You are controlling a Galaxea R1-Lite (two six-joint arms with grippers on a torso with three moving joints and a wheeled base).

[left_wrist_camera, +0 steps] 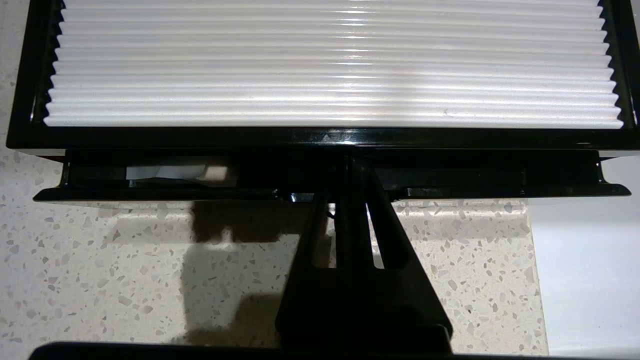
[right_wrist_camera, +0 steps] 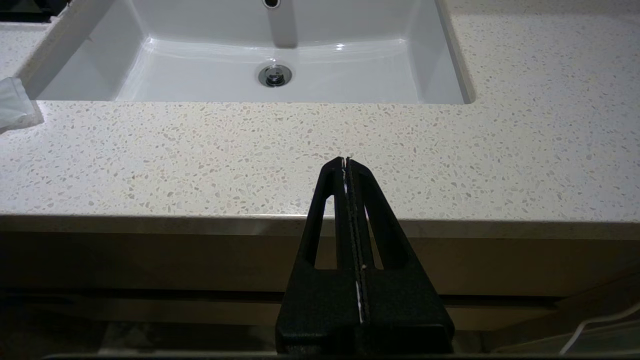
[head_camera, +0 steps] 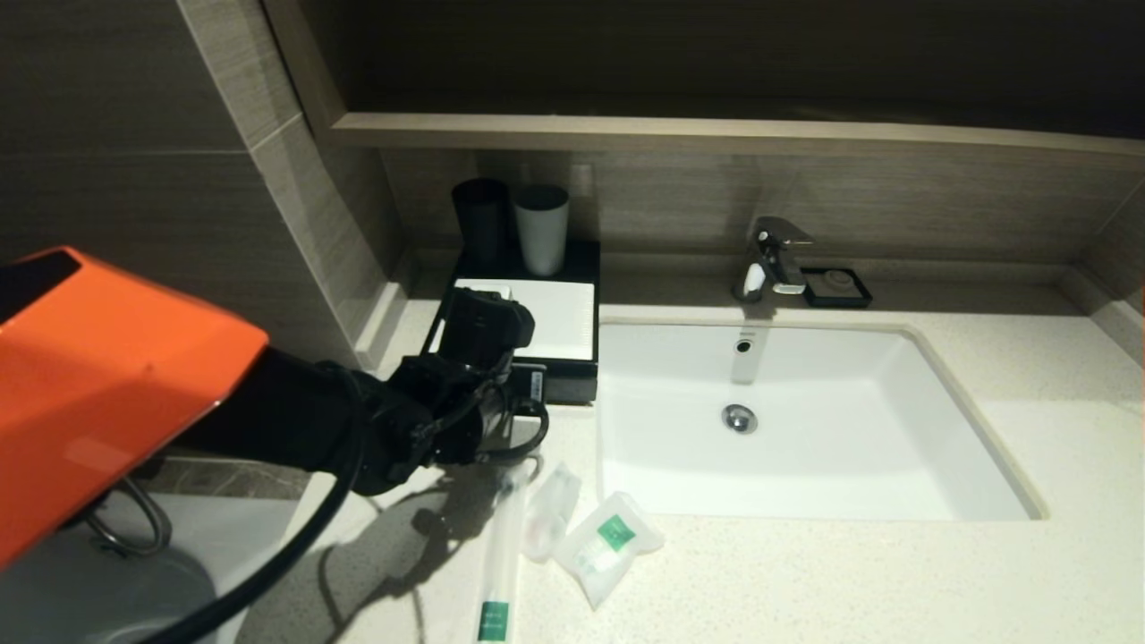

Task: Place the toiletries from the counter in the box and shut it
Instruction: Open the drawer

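Three clear sachets lie on the speckled counter [head_camera: 805, 572] by its front edge: the long toothbrush pack [head_camera: 501, 563], the small plain one [head_camera: 550, 512] and the squarish green-labelled one [head_camera: 608, 544]. The black box [head_camera: 572, 386] with its white ribbed top [left_wrist_camera: 330, 65] stands left of the sink. Its drawer [left_wrist_camera: 150, 192] is pulled out a little, and something white shows inside. My left gripper [left_wrist_camera: 350, 165] is shut, its tips over the drawer's front lip at the middle. My right gripper [right_wrist_camera: 345, 160] is shut and empty, well above the counter near its front edge and outside the head view.
A black cup [head_camera: 483, 219] and a grey cup [head_camera: 541, 228] stand on the back of the box. The white sink [head_camera: 805, 429], the tap [head_camera: 774, 259] and a small black soap dish [head_camera: 836, 286] are to the right. A tiled wall is close on the left.
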